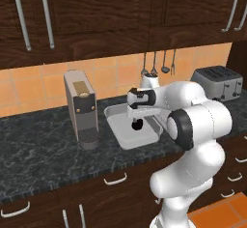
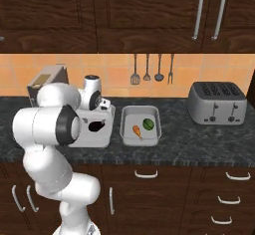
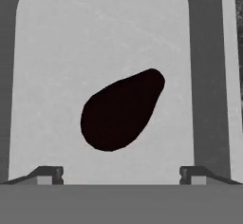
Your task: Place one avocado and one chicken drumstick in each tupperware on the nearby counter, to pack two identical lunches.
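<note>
Gripper (image 3: 121, 175) fingers spread apart, we hover over the dark avocado (image 3: 121, 110) lying in the left tupperware (image 3: 57, 52) on the counter (image 1: 43, 145); smooth, firm, likely slippery, so we favour gripping across its broad middle.

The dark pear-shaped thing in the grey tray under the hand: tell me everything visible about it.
The dark, near-black pear-shaped object, likely an avocado, looks smooth and matte, without visible markings. It lies flat on the floor of the pale grey rounded-corner tray, roughly mid-tray, its narrow end angled to the upper right in the hand view. Nothing else touches it; it sits clear of the tray walls. The gripper hangs above it, jaws spread wide to either side, not in contact. The right base view shows it as a dark blot beneath the hand.
</note>
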Available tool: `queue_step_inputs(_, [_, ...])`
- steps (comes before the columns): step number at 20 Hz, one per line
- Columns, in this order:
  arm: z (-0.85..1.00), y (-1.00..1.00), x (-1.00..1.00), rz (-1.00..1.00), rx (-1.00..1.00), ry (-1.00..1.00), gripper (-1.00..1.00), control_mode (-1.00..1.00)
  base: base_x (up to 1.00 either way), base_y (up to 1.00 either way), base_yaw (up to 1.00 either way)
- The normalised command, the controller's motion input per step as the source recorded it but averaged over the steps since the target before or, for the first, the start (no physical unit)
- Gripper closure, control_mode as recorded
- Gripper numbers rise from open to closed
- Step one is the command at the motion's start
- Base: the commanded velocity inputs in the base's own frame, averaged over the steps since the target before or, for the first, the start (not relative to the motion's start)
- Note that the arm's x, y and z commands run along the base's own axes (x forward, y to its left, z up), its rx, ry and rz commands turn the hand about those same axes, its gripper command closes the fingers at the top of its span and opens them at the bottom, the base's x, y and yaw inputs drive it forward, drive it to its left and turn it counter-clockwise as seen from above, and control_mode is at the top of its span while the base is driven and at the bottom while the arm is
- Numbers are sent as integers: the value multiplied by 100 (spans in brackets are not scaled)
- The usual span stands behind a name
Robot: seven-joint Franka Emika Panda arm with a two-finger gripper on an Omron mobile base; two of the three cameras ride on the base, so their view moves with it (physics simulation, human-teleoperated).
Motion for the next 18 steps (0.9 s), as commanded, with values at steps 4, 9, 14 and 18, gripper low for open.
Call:
queue_step_inputs(4, [17,-38,-100,0,2,-1,-100,-100,0,0,0])
queue_step_inputs(9, [52,-15,-99,0,0,0,-100,-100,0,0,0])
queue_step_inputs(14, [70,0,-100,0,0,0,-100,-100,0,0,0])
queue_step_inputs(18, [47,-6,-100,0,0,-1,-100,-100,0,0,0])
